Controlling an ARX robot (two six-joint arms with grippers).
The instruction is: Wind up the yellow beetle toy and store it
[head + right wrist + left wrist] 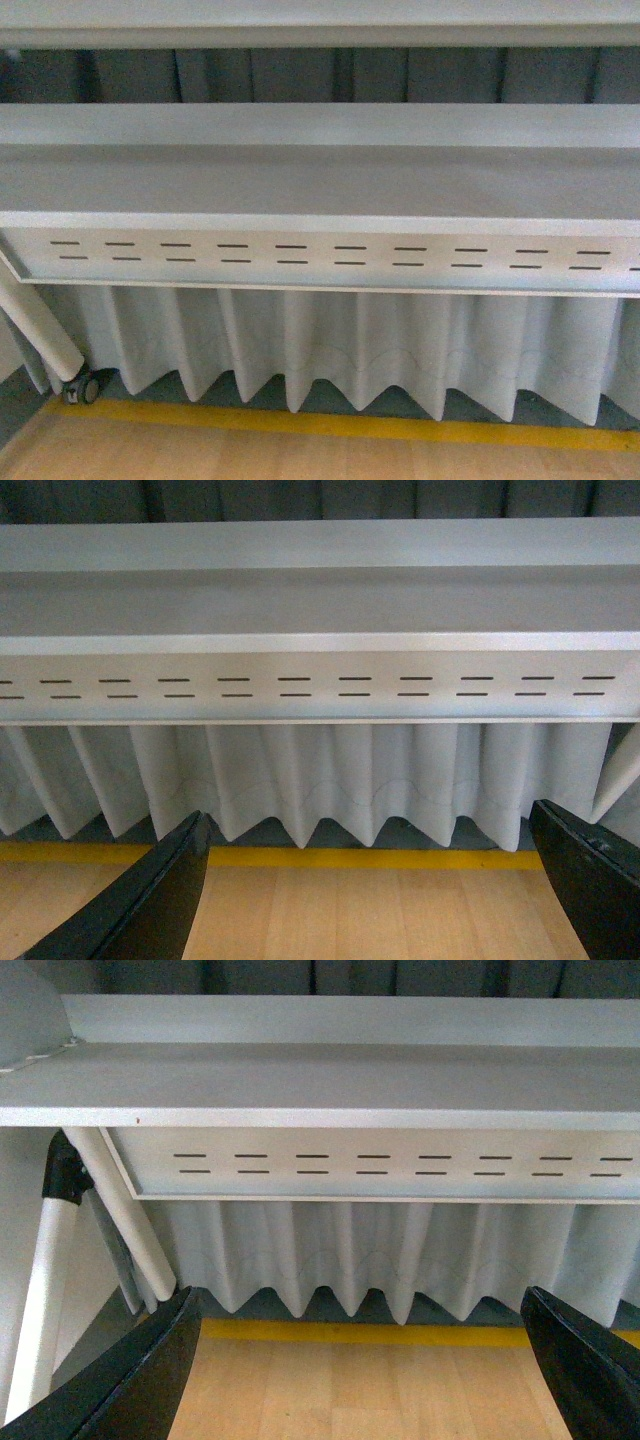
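Black-fingered left hand point(360, 1308) spread wide, right hand point(370, 818) likewise apart, both level, facing grey shelf point(320, 180), above wood floor point(340, 910).

- Left fingers point(150, 1380): glossy black, plain.
- Right fingers point(150, 910): black, plain.
- Floor point(350, 1390), between the fingers: light tan wood with faint plank lines.
- Stripe point(360, 1333), just past the fingertips: solid yellow, bordered beyond by a dark grey strip.
- Skirt point(350, 350), beyond the stripe: pale grey-white, pleated, with a faint scalloped line across it.
- Panel point(300, 278), above the skirt: off-white, with two rows of short dark dashes point(291, 247).
- Shelf point(320, 180): plain light grey with a paler front edge.
- Backdrop point(290, 75): dark grey-blue folds.
- Leg point(40, 1290), outside the left fingers: white with a black joint point(65, 1175).
- Caster point(82, 388): black.
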